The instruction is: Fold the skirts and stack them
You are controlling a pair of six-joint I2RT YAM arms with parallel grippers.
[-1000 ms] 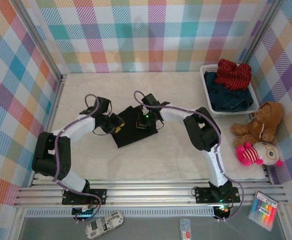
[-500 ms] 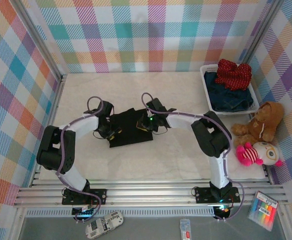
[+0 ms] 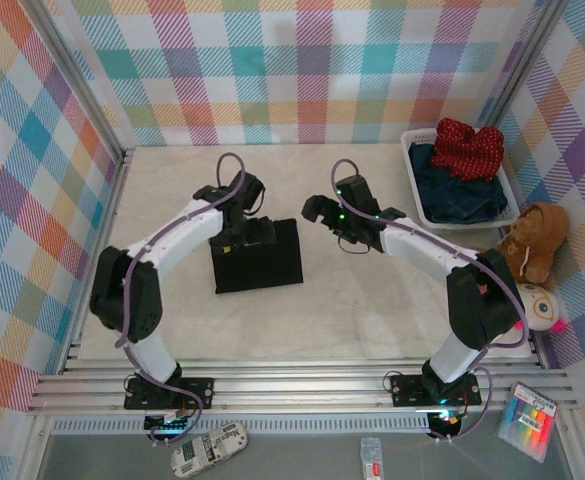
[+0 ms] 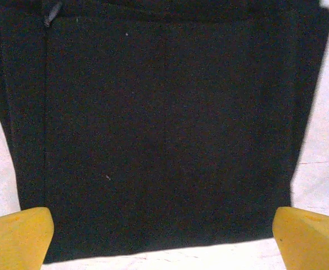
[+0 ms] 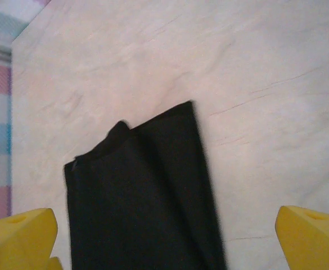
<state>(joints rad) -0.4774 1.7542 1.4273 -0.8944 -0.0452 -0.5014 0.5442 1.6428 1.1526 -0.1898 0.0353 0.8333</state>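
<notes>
black skirt (image 3: 257, 257) folded into a flat, neat rectangle near the middle of the counter (image 3: 172, 180), one long edge toward the arms. left pincer (image 3: 250, 228) above its far edge, spread wide, yellow fingertips (image 4: 18, 236) well apart on either side, gripping nothing. right pincer (image 3: 317, 210) near the skirt's far right corner, off the cloth, likewise spread wide and empty. red dotted skirt (image 3: 469, 148) heaped on dark denim (image 3: 462, 198) inside the white basket (image 3: 409, 165) at the counter's far right corner. teddy bear (image 3: 532, 245) just beside the basket, on its near side.
</notes>
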